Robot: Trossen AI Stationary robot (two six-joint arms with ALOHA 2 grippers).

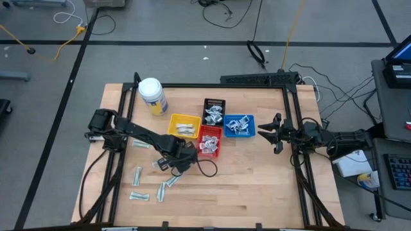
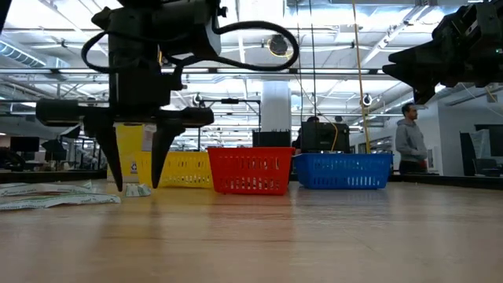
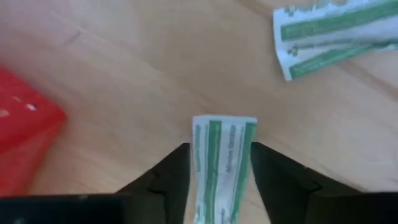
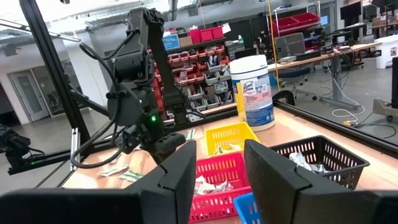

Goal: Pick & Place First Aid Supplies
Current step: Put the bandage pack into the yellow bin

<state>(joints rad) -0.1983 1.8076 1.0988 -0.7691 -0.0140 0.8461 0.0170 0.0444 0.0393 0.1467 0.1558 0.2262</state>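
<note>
while the left gripper (image 3: 219,163) straddles the green-striped packet (image 3: 221,162), jaws spread and not yet pinching, keep it centred. lower to the table (image 3: 137,81), then close; the right gripper (image 4: 219,171) waits, jaws apart.

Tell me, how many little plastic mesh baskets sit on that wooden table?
4, clustered mid-table: yellow mesh basket on the left, black mesh basket behind, red mesh basket in front, blue mesh basket on the right. None seems hidden.

even overhead light, bright. ceiling strip lights (image 2: 47,59) glare in the low view; dark arm there reads as silhouette. soft, short shadows on the surface (image 1: 257,186). left wrist view blurred: green-striped packet (image 3: 222,162) and red tray (image 3: 25,137) out of focus. right wrist view sharp farther off, near fingers (image 4: 177,180) soft.
</note>
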